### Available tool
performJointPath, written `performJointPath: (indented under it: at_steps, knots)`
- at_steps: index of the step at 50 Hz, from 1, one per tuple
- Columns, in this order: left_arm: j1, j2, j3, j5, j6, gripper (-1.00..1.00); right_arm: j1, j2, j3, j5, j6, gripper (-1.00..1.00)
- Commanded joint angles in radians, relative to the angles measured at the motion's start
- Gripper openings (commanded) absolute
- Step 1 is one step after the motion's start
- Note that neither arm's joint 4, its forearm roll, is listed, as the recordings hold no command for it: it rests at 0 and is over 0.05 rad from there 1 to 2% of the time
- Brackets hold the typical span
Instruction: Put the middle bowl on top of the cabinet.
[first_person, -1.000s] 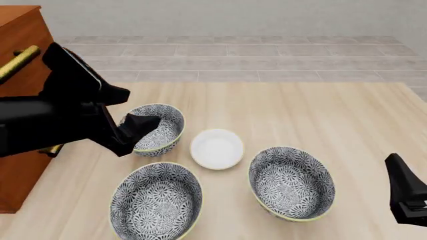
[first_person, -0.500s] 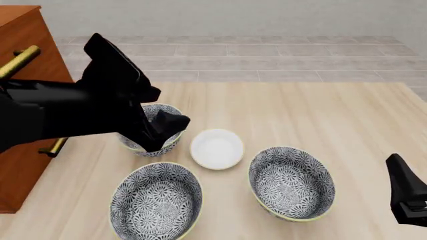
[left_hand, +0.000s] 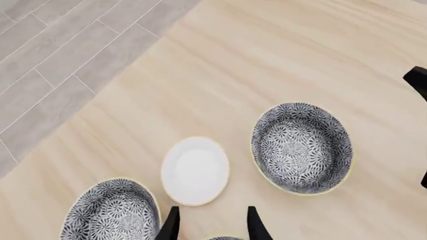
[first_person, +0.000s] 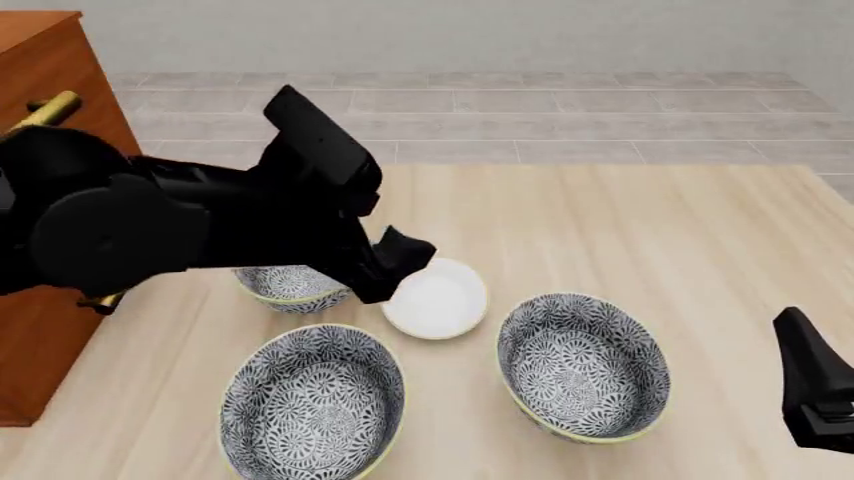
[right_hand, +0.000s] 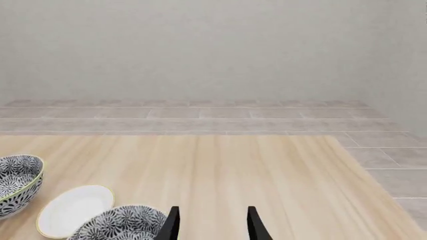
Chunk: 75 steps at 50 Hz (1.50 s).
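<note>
Left black claw (first_person: 400, 268) hovering with fingers spread and empty over the small plain white dish (first_person: 434, 297).

The middle deep grey-and-white floral bowl (first_person: 314, 405) is sitting on the pale wooden table (first_person: 667, 230), just nearer than the dish (far from the tall reddish-brown wooden cabinet (first_person: 47, 50)); the right black claw (right_hand: 210, 225) is also resting spread and empty.

No text, label, brand, number or sign can be read in any view. The deep round grey-and-white bowls (first_person: 582, 365) carry only a dense floral pattern, not lettering.
</note>
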Motion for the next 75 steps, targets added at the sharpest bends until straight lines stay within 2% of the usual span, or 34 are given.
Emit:
performJointPath:
  at_steps: [1, 9, 11, 31, 56, 75]
  knots:
    - [-0.013, 0.087, -0.045, -0.018, -0.039, 1.0, -0.004, -0.006, 0.0, 0.004, 0.002, 1.0]
    - [-0.023, 0.113, -0.074, -0.009, -0.058, 1.0, -0.007, -0.01, 0.0, 0.007, 0.002, 1.0]
    - [-0.043, 0.119, -0.08, -0.006, -0.084, 1.0, -0.007, -0.01, 0.0, 0.006, 0.0, 1.0]
    - [-0.071, 0.209, -0.138, -0.016, -0.171, 1.0, -0.014, -0.018, 0.0, 0.014, 0.0, 1.0]
    - [-0.112, 0.313, -0.178, -0.045, -0.267, 1.0, -0.019, -0.014, 0.0, 0.011, 0.001, 1.0]
    - [-0.131, 0.401, -0.164, -0.113, -0.352, 1.0, -0.023, -0.02, 0.0, 0.016, 0.013, 1.0]
